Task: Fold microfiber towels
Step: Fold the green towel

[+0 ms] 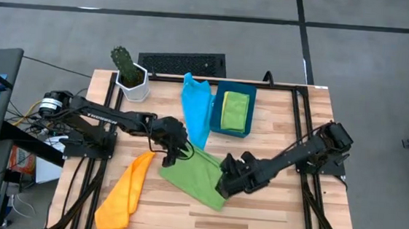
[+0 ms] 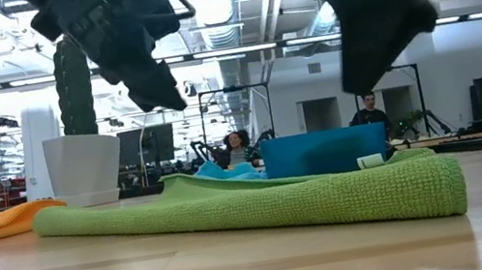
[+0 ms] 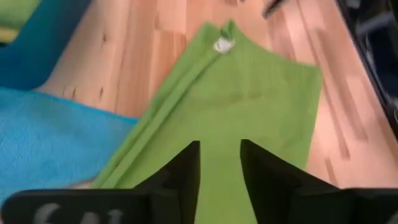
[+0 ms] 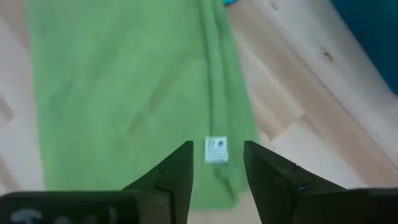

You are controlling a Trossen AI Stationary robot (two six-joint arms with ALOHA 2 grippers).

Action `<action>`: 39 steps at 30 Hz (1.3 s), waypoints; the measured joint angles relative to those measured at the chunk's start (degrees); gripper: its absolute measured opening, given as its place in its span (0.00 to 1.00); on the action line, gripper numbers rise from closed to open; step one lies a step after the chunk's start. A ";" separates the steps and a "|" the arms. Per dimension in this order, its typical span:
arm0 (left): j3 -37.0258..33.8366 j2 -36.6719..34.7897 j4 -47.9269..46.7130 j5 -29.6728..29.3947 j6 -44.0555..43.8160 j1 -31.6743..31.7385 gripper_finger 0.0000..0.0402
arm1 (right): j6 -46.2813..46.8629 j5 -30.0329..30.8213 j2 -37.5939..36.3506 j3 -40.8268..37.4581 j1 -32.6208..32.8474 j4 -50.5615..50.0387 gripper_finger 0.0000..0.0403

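**Green towel flat, both grippers parted above it**

Green microfiber, folded, lay mid-table (image 1: 314, 116): the green towel (image 1: 196, 174) sat slantwise on the wood, its doubled edge thick in the low view. I had both arms reaching in from opposite sides, elbows bent, wrists pitched down over it. The left gripper (image 1: 174, 154) hung above the towel's end nearest the orange towel (image 1: 127, 192); through its wrist camera I saw its fingers (image 3: 186, 168) a little apart with only green cloth beneath, nothing pinched. The right gripper (image 1: 225, 183) hovered over the opposite end; its fingers (image 4: 180, 168) also stood a little apart, holding nothing, with the towel's small white tag (image 4: 216, 150) showing in the gap. In the low view both grippers were clear of the cloth, just above it.

The blue towel (image 1: 196, 106) draped beside the bin (image 1: 216, 104), one edge against its wall. A second green towel (image 1: 235, 110) lay folded inside the bin. A potted cactus (image 1: 129, 76) stood at the table's far corner on the left arm's side.
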 joint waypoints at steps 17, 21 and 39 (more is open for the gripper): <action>-6.01 14.83 21.07 -9.98 -13.50 -14.11 0.01 | 0.12 -4.74 -12.00 -22.37 -1.89 23.89 0.39; -5.17 17.99 21.11 -11.90 -15.31 -15.43 0.00 | -2.95 -6.61 -11.25 -25.00 -1.10 30.73 0.36; -5.10 18.78 17.38 -13.37 -15.18 -15.60 0.00 | -10.39 -12.27 -3.73 -24.31 -8.37 32.96 0.26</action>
